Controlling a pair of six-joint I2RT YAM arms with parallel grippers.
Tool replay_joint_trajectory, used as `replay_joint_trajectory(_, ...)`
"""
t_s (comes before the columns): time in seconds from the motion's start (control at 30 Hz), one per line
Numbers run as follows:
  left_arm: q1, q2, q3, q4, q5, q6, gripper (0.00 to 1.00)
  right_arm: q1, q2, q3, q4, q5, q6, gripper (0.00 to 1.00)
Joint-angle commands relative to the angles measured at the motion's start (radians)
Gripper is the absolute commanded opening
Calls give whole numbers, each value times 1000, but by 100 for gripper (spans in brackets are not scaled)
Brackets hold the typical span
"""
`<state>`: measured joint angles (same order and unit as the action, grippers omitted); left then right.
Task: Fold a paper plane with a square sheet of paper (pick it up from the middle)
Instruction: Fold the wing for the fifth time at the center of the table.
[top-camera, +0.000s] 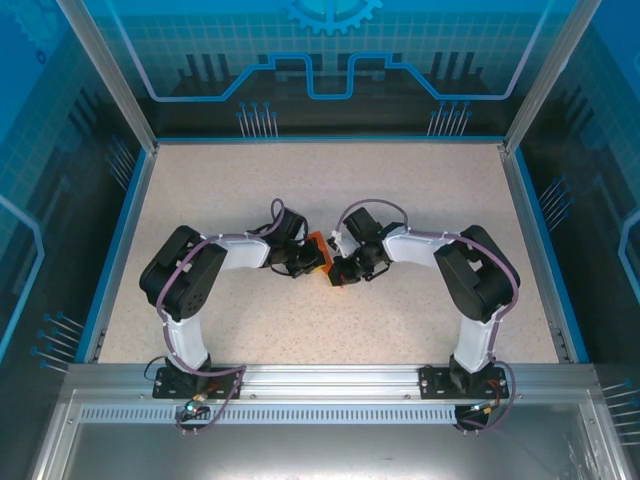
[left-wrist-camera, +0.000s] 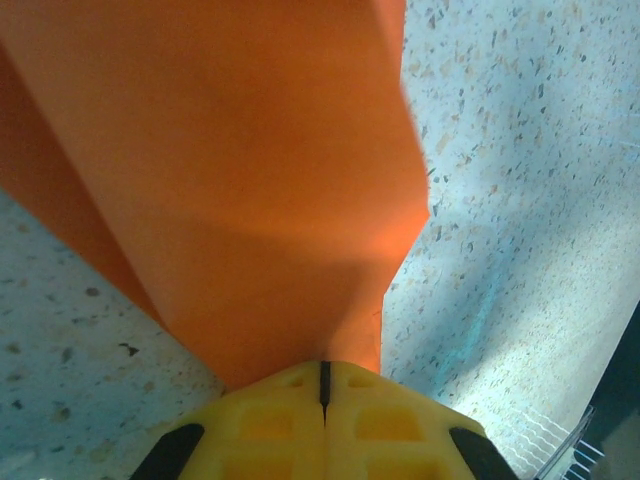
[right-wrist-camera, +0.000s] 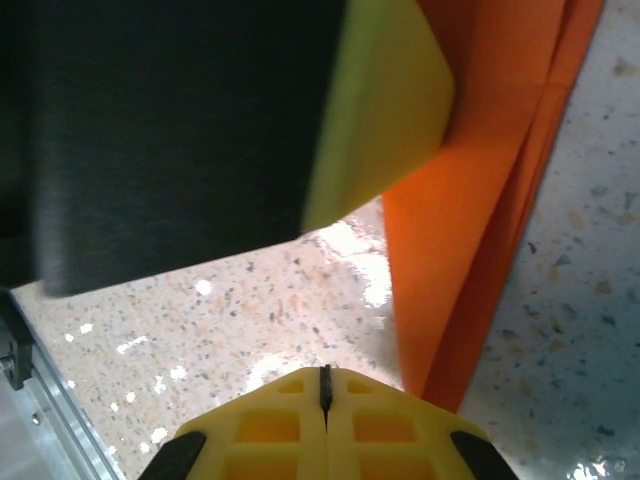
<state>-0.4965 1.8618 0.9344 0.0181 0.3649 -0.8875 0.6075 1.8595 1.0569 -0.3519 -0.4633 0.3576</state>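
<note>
Folded orange paper (left-wrist-camera: 250, 180) is pinched by the left gripper (left-wrist-camera: 322, 370), likely steadying it; the right gripper (right-wrist-camera: 324, 375) is pressed together alongside.

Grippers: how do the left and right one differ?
The left gripper is shut on the orange paper, which spreads from its fingertips; the right gripper is shut with the paper beside it. The left gripper reaches in from the left, the right gripper from the right. Both have yellow fingers.
</note>
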Motion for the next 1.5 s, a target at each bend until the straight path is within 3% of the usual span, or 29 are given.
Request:
replay_joint_trajectory(0.0, -6, 35, 4, -98, -71, 19, 2, 2, 13, 32, -34, 17, 7, 0)
replay_joint_trajectory(0.67, -6, 42, 19, -136, -91, 32, 1, -59, 52, -39, 2, -84, -3, 1)
replay_joint_trajectory(1.47, -5, 85, 67, -255, -143, 33, 0, -103, 66, -100, -22, -108, -22, 1)
